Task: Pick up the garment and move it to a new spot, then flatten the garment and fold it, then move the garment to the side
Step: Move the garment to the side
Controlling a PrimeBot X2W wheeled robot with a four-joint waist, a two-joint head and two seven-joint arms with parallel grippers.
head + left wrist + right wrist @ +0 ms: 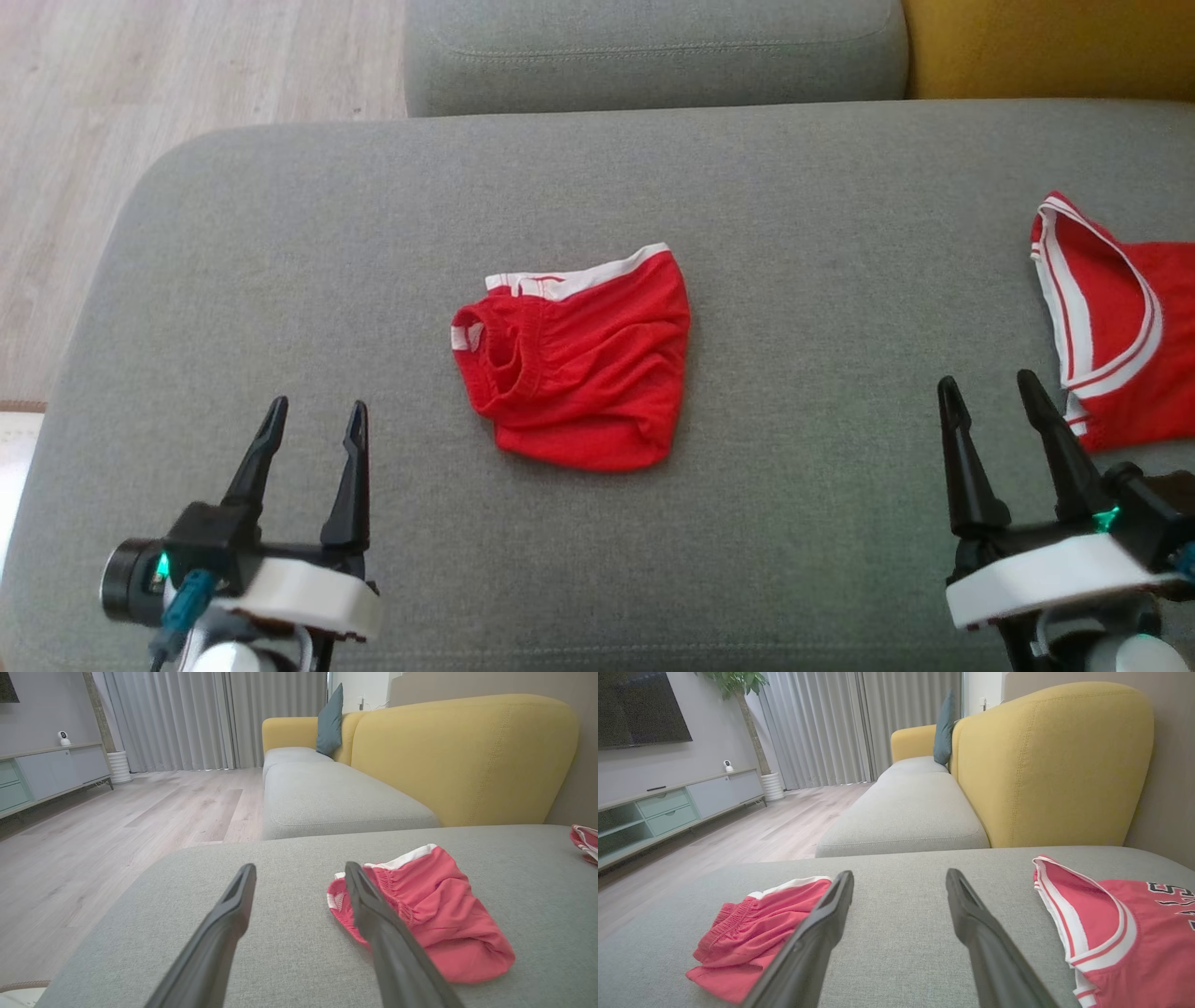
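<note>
The left gripper (317, 405) hung left of the shorts (579, 369), fingers spread wide and empty. The shorts lay crumpled on the grey cushion (794, 187). Right of the shorts, the right gripper (987, 378) gaped wide, empty, near a jersey (1116, 317).

The left hand (317, 404) was held at the near left, with its two dark fingers (254, 467) parted and pointed towards the far side, leaning slightly to the right. Nothing was gripped between them. The white left wrist casing (299, 597) was seen behind the fingers, and a green light (162, 565) was lit beside it. The right hand (988, 378) was held at the near right, likewise parted and empty, its fingers leaning slightly to the left. A green lamp (1107, 518) was lit above the white right wrist casing (1046, 579).
</note>
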